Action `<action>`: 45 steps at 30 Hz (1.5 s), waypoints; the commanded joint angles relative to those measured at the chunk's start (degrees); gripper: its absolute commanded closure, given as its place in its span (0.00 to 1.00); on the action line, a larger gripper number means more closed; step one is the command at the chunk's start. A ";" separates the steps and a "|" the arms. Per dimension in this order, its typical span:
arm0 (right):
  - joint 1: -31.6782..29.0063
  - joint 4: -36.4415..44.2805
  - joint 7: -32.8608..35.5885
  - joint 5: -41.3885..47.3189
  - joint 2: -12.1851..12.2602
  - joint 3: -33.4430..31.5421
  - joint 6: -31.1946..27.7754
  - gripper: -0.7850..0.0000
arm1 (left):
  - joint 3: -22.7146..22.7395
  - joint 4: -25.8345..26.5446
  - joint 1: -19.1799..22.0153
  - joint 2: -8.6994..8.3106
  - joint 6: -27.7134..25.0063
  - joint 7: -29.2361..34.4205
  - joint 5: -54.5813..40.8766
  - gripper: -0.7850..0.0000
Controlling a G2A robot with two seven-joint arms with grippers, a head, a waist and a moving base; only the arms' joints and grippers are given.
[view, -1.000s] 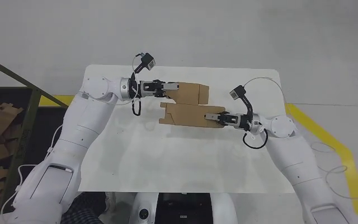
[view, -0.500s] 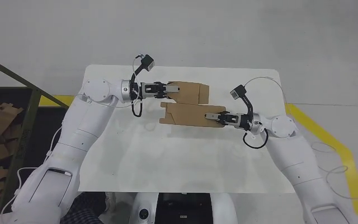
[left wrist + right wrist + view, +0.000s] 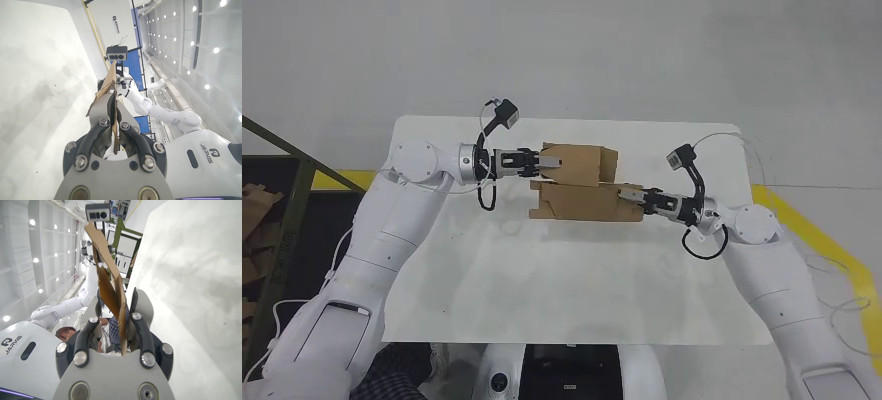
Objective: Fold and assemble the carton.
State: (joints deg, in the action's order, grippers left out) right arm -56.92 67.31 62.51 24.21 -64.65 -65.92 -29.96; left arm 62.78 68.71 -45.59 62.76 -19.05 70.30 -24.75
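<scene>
The left arm holds the cardboard carton [image 3: 577, 183] over the worktop [image 3: 572, 290], toward its far edge.
The left gripper [image 3: 540, 163], arm reaching inward, has its jaws clenched on the carton's left flap. The right gripper [image 3: 627, 195], forearm stretched opposite, has the carton's right end between its open jaws.

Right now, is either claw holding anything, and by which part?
The left claw is clamped on one end edge of the carton. The carton's opposite end sits inside the right claw, but it is not gripped.
</scene>
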 commanded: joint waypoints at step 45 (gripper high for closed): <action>2.02 4.06 1.82 4.18 -0.65 3.46 -4.96 0.10 | -5.56 -5.71 2.32 2.33 -1.27 5.57 -5.71 1.00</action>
State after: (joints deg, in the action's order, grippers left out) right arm -55.06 71.67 64.55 28.39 -65.22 -62.70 -35.21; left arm 57.20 62.97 -43.21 65.07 -20.32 75.76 -30.21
